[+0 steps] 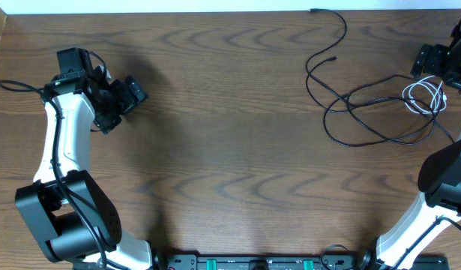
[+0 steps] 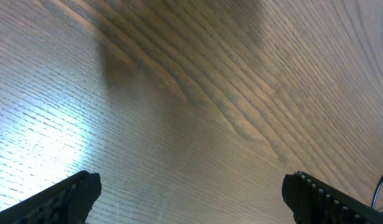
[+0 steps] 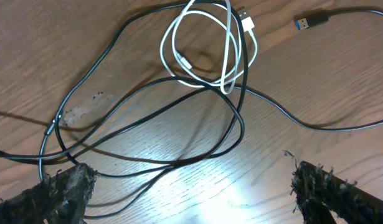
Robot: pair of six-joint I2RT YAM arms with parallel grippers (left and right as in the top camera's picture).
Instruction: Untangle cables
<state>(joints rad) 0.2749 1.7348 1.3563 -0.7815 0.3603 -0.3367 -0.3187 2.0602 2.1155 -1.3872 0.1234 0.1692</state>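
Brown wood-grain table [image 1: 215, 165], two thin cords tangled in front of the right gripper [image 3: 191, 186].

Just ahead of the right gripper's spread fingers the white cord [image 3: 231, 50] lies in a small loose coil, its loops crossing the black cord [image 3: 242, 127]. The black cord's long loops sprawl from between those fingers out to both sides, one strand running off to the gripper's right. A blue-tipped plug [image 3: 309, 22] rests beyond the coil and to the right, apart from it, and the white cord's plug end [image 3: 246, 20] lies beside the coil's far edge. The right gripper stands wide open with nothing in its grasp, poised over the tangle. The left gripper [image 2: 191, 193], well apart at the table's other side, is likewise wide open and holds nothing, above the wood.
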